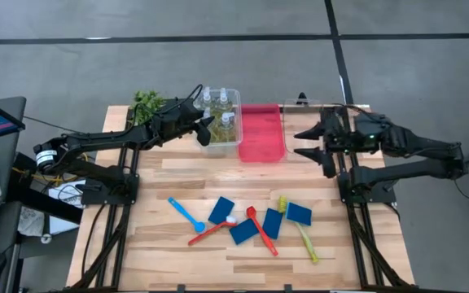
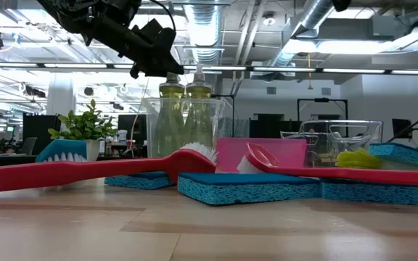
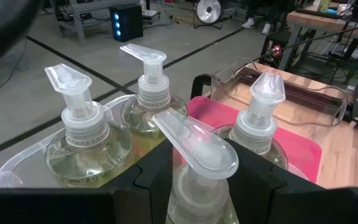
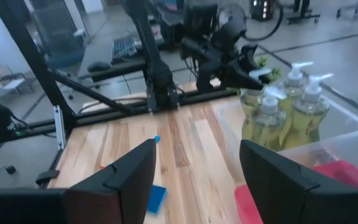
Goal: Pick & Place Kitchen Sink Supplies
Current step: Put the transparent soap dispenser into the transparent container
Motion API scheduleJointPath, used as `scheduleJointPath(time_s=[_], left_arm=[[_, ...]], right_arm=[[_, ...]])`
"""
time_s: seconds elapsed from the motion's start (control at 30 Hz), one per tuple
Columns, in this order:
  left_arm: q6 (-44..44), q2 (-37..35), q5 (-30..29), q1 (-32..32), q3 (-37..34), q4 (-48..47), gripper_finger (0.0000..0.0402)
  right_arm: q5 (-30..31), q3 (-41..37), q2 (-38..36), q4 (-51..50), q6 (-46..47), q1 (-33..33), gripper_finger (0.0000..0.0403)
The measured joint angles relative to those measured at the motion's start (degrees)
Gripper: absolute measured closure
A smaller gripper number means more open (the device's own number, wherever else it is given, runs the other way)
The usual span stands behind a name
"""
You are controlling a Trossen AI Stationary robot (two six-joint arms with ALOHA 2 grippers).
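Note:
Several clear bottles of yellow-green liquid with white pump tops stand in the clear bin at the table's far side. My left gripper is shut on the nearest bottle, which shows upright between its dark fingers. Whether that bottle's base rests on the bin floor is hidden. Blue sponges and long-handled brushes in blue, red and yellow-green lie flat on the near half of the table. My right gripper hangs open in the air at the far right, holding nothing. My left gripper pinches the bottle just below its pump head, at the neck collar, with one finger on each side. The fingers come nearly level from the table's left, tipped slightly down. The bottle stays upright among the other bottles inside the bin.
A red bin stands right of the clear bin, and a second clear bin lies beyond it under my right gripper. A small leafy plant sits at the far left corner. Bare wood lies between the bins and the sponges.

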Motion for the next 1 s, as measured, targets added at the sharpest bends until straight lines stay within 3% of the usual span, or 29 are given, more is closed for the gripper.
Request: scheduleJointPath(time_s=[0.77, 1.0], left_arm=[[0.0, 0.0, 0.0, 0.0, 0.1, 0.1, 0.0266], [0.0, 0.0, 0.0, 0.0, 0.1, 0.1, 0.0266]], right_arm=[[0.2, 0.2, -23.8, -3.2, -0.6, 0.0, 0.0178], [0.2, 0.1, -28.0, -3.3, -0.4, 0.0, 0.0178]])
